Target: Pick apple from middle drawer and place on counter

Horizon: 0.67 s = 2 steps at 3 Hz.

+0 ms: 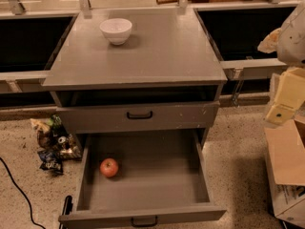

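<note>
The apple (109, 167), small and red with a yellowish blush, lies on the bare floor of the middle drawer (157, 175), near its left wall. The drawer is pulled fully out towards me, with its black loop handle at the bottom edge of the view. The counter (157, 51), a broad grey slab, sits above the drawers. My gripper (282, 106), cream-yellow under the white arm, hangs at the far right edge. It is well to the right of the drawer, higher than it, and holds nothing that I can see.
A white bowl (116, 30) stands on the counter's back left. A closed grey drawer front (190, 116) with a black handle sits above the open drawer. Snack bags (55, 144) and a black cable (19, 194) lie on the floor at left. A cardboard box (286, 161) stands at right.
</note>
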Each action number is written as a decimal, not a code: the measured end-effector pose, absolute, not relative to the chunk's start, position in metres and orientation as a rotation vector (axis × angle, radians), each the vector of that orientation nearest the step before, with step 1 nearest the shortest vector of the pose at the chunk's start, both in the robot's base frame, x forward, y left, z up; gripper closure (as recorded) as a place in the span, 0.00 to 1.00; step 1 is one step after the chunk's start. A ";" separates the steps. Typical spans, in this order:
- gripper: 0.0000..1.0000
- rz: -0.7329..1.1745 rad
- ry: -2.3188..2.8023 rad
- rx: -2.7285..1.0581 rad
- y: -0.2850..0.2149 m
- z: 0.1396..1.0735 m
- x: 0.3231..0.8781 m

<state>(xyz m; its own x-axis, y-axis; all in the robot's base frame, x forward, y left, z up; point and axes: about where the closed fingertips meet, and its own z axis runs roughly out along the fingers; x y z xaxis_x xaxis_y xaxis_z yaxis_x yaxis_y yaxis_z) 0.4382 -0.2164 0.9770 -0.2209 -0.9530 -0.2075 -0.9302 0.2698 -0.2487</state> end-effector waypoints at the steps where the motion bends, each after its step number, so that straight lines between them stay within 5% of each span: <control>1: 0.00 -0.097 2.223 -1.721 -0.215 0.977 0.439; 2: 0.00 0.024 2.183 -1.720 -0.201 0.945 0.447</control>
